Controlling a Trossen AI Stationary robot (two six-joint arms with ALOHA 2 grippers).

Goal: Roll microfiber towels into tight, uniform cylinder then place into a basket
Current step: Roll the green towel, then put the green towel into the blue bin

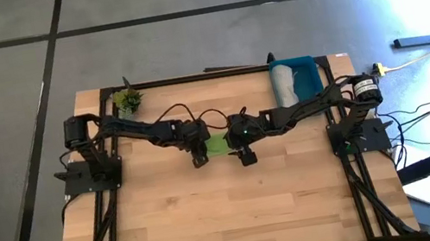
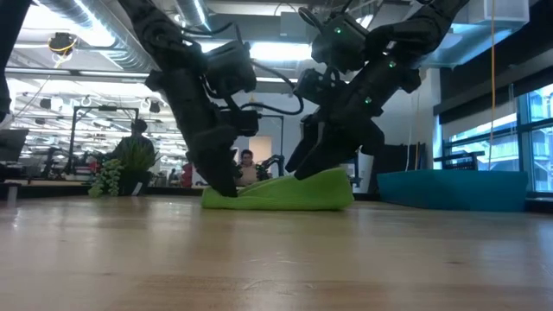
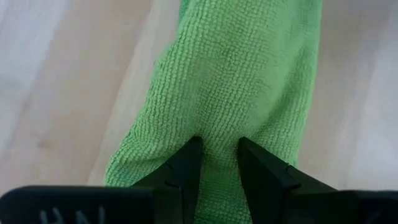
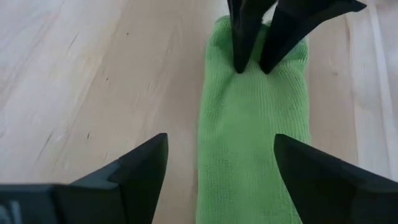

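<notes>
The bright green microfiber towel lies rolled into a long bundle on the middle of the wooden table, and also shows in the low view. My left gripper is partly open at its left end, slanting down. At the other end my right gripper is open wide. One finger stands beside the roll and the other over its edge. The light grey towel lies rolled inside the blue basket at the far right. My left gripper has its two fingertips apart against the green towel's top surface, near the roll's left end. The fingers slant steeply down from above and from the table's left. The towel lies on the table. My right gripper: I cannot tell whether its finger touches the roll.
A small green plant sprig stands at the table's far left corner. Bare wood stretches from the towel to the near edge. In the low view, a person sits in the room behind the table.
</notes>
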